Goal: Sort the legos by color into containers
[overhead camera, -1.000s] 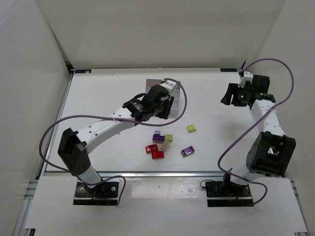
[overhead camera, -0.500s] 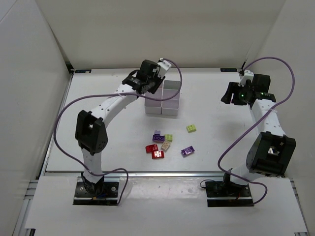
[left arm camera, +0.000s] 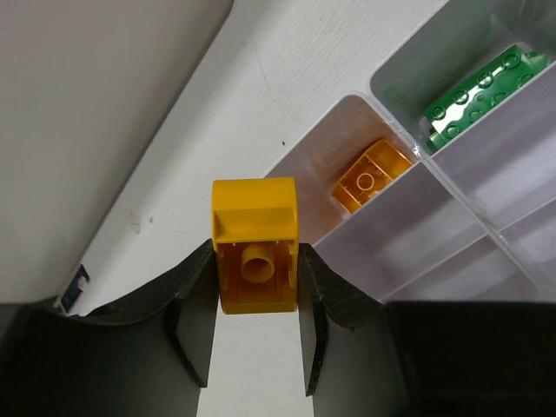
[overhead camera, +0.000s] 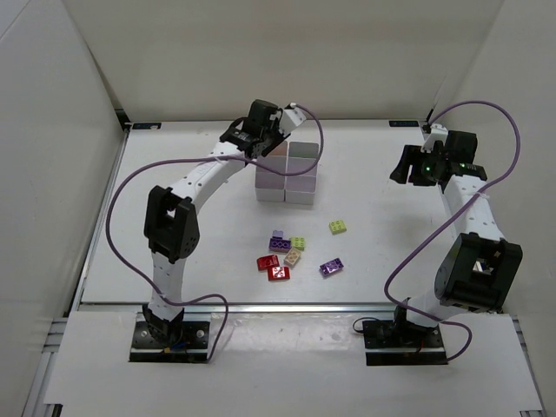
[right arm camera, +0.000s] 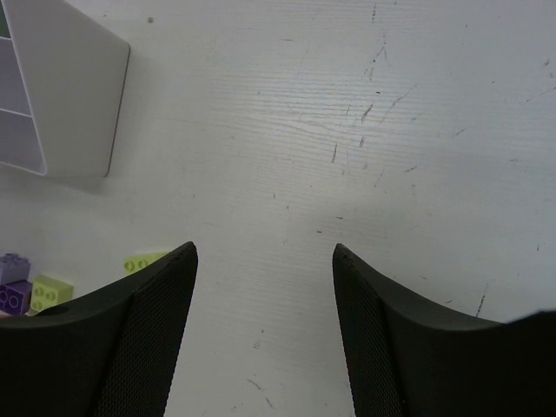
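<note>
While the left gripper (left arm camera: 257, 297) is clamped on a yellow lego (left arm camera: 254, 228), long axis up-down in its wrist view, the corner box (left arm camera: 343, 130) of the containers (left arm camera: 460, 195), holding an orange-yellow lego (left arm camera: 372, 176), sits just upper right of it, and the right gripper (right arm camera: 265, 295) hangs wide open, way farther off.

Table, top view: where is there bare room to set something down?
Widest bare stretch of the white table: between the white plastic compartment block and the right gripper, back to the far edge. Crowded: the loose coloured plastic bricks at the near middle.
</note>
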Robot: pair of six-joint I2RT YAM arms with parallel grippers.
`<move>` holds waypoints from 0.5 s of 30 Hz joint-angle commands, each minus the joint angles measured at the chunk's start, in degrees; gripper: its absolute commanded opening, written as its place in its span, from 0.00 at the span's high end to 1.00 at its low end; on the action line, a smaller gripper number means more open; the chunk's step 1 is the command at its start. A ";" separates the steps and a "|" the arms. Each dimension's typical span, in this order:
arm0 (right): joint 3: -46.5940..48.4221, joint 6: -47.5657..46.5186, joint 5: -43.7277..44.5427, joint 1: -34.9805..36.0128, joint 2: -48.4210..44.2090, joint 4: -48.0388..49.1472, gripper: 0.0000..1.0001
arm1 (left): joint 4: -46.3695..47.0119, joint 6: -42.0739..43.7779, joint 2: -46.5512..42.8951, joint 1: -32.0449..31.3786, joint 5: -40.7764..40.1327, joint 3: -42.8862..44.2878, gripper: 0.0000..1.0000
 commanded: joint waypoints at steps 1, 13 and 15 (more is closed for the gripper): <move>1.81 -0.39 -0.11 0.19 -1.38 0.86 0.32 | 2.45 8.12 0.17 -0.59 -0.81 1.91 0.85; 0.85 -0.56 0.59 0.10 -1.91 1.48 0.32 | -5.26 23.61 -3.87 3.71 19.73 -0.92 0.82; 0.67 -0.56 0.86 0.10 -2.08 1.57 0.32 | -6.86 22.99 -3.78 4.41 21.68 0.58 0.83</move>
